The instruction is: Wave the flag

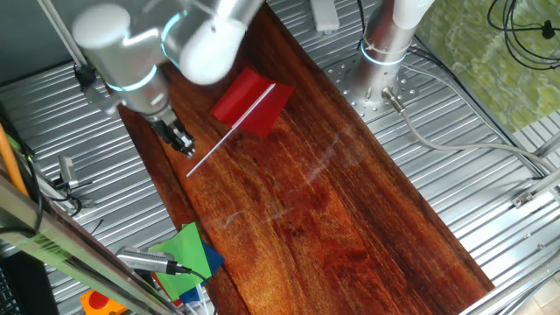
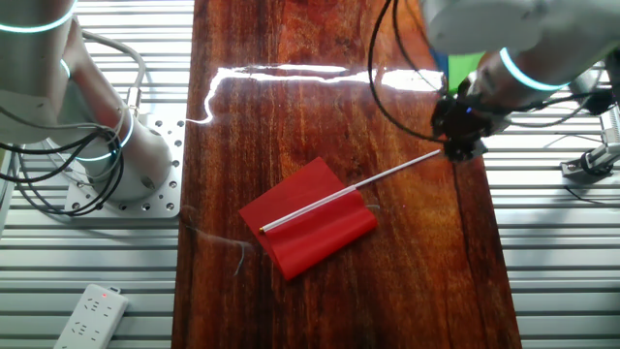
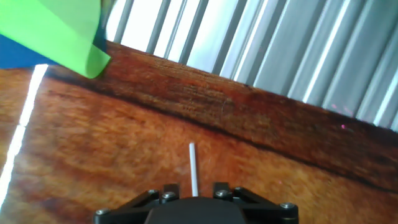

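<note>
Hand view is showing me the tip of the stick (image 3: 193, 169) poking out past my jaws, running straight up the middle between them, with the wooden tabletop (image 3: 261, 124) beneath and a corner of green paper (image 3: 59, 31) at the upper left. I am hovering above the free end of that stick, as far as I can judge; the fingertips themselves are cut off at the bottom edge, so I am reading my aim from how the stick is sitting centred, not from seeing the pads meet it.

From the two fixed views I am seeing my gripper (image 1: 181, 140) at the near edge of the tabletop, above the stick's bare end. The flag (image 2: 310, 217) is lying flat on the wood, its red cloth spread out toward the middle of the board and the stick slanting from the cloth out to me. The cloth is looking a little rumpled along one side, and it is touching the tabletop everywhere I can see.

So I am judging this to be the step before the grasp, not yet closed on the stick, with no lift begun. Next I am needing to go down, grip the end and raise it so the cloth comes clear of the wood, then swing the stick from side to side. With such a thin stick held at its very tip, I am expecting it to twist or slip unless the pinch is firm.
</note>
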Tool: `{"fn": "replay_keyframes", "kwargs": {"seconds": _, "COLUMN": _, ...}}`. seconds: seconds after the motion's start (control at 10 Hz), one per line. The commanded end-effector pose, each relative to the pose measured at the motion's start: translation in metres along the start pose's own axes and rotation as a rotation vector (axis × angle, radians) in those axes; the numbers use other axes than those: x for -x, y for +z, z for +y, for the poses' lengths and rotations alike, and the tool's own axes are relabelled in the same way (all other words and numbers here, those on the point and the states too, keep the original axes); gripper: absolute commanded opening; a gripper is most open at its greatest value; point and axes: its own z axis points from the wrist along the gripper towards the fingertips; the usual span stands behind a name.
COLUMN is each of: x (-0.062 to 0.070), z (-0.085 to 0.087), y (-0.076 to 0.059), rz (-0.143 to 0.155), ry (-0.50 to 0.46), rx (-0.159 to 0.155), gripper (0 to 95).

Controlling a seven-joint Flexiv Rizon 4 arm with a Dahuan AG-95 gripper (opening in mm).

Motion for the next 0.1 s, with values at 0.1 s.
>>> {"fn": "replay_keyframes", "kwargs": {"seconds": 0.1, "x": -0.0019, "z": 0.0042, "y": -0.0167, "rz": -0.007, "ry": 0.015, "rx": 0.019, "gripper": 0.0}}
